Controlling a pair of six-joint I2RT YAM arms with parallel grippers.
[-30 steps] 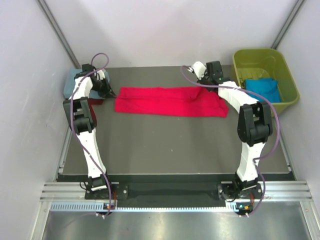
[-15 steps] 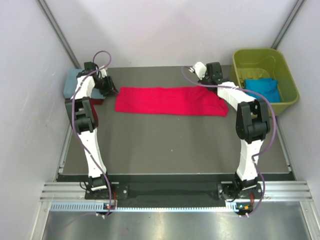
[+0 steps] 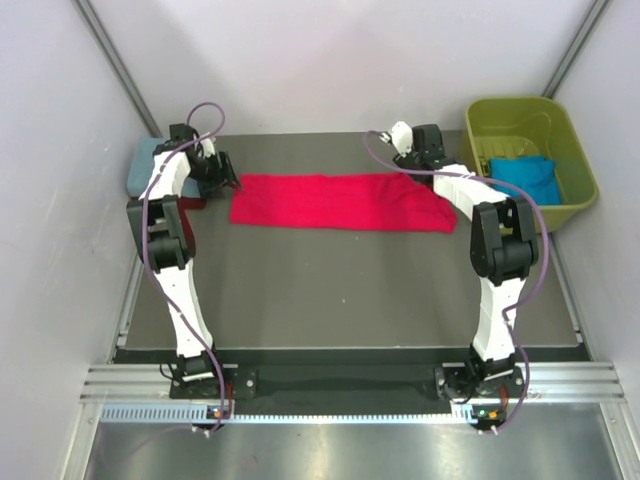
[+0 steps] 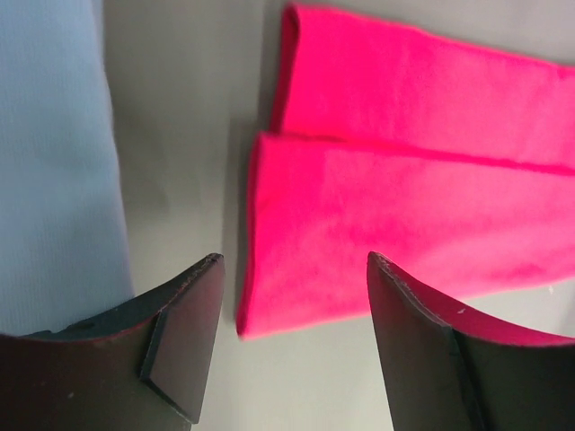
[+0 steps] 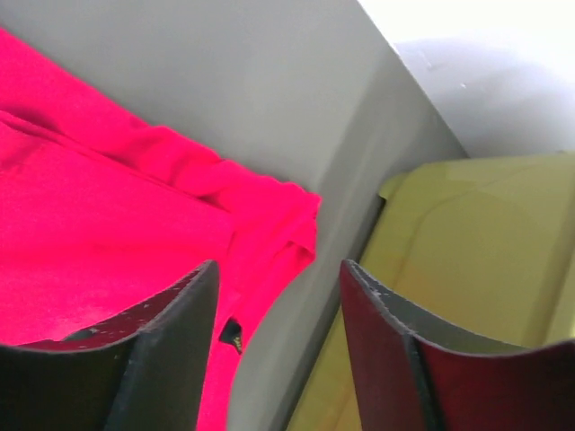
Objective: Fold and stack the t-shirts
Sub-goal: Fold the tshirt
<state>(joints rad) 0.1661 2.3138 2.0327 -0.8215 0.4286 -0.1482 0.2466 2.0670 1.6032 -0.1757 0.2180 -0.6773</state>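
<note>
The bright red t-shirt (image 3: 340, 202) lies folded into a long strip across the back of the table. My left gripper (image 3: 228, 180) hovers open just off its left end, with nothing between the fingers. In the left wrist view the shirt's (image 4: 404, 206) corner lies between and beyond the gripper (image 4: 292, 305). My right gripper (image 3: 418, 168) is open over the shirt's right end, and its wrist view shows the gripper (image 5: 278, 296) empty above the red cloth (image 5: 99, 242). A blue-grey tee (image 3: 150, 162) and a dark red one (image 3: 190, 203) sit at the back left.
An olive-green tub (image 3: 520, 115) at the back right holds a bright blue tee (image 3: 527, 175); its wall (image 5: 467, 260) is close to the right gripper. The blue-grey tee (image 4: 54, 162) lies just left of the left gripper. White walls enclose the table.
Both grippers went from shut to open and let go of the red t-shirt's ends. The shirt stays flat on the table where it was laid.
</note>
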